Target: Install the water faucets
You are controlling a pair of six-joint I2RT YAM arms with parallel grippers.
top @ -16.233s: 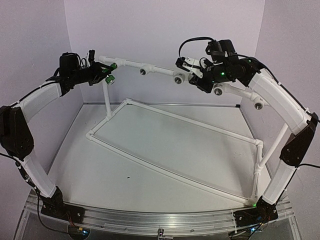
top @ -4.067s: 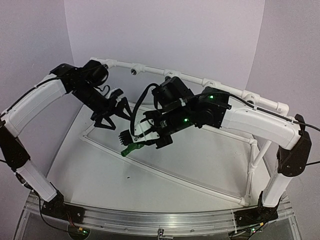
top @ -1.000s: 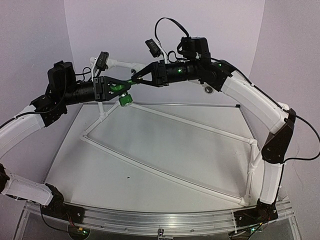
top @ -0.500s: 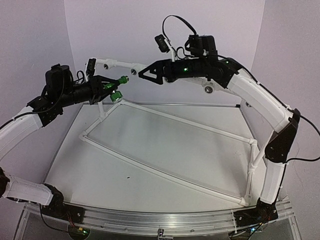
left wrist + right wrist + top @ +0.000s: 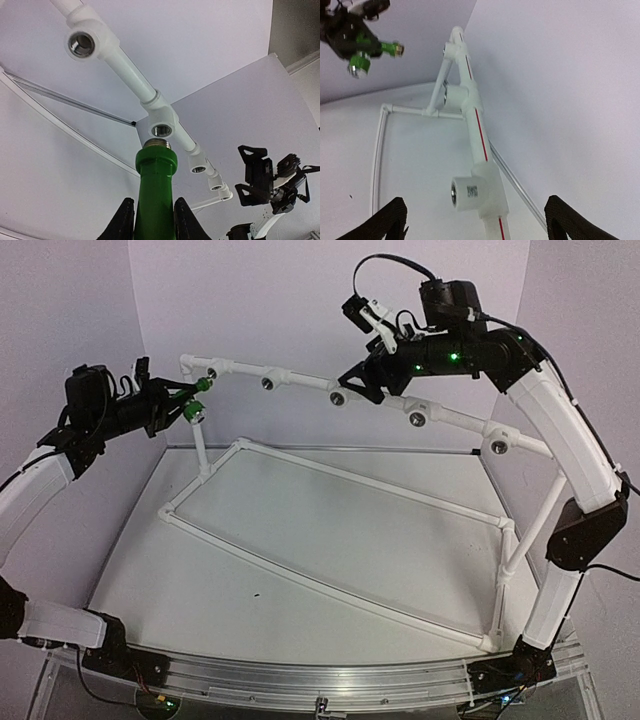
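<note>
A green water faucet (image 5: 156,190) stands upright between my left gripper's (image 5: 154,226) black fingers, which are shut on its body. Its threaded metal end points at a white tee socket (image 5: 161,131) on the raised pipe rail, just short of it. From above, the water faucet (image 5: 199,387) and left gripper (image 5: 180,398) hang by the rail's left end, near the first tee (image 5: 212,370). My right gripper (image 5: 352,380) stands open and empty over the rail's middle. In the right wrist view a tee (image 5: 470,192) lies between the wide-apart fingers of that gripper (image 5: 480,225), and the water faucet (image 5: 367,52) shows far off.
The white pipe rail (image 5: 300,388) carries several tees with metal sockets and runs from back left to right. It stands on posts above a rectangular pipe frame (image 5: 330,585) lying on the table. Purple walls close in behind and on both sides.
My right gripper has let go of the faucet, opened wide and drawn back to the right over the rail. My left gripper has carried the faucet left toward the rail's end.
</note>
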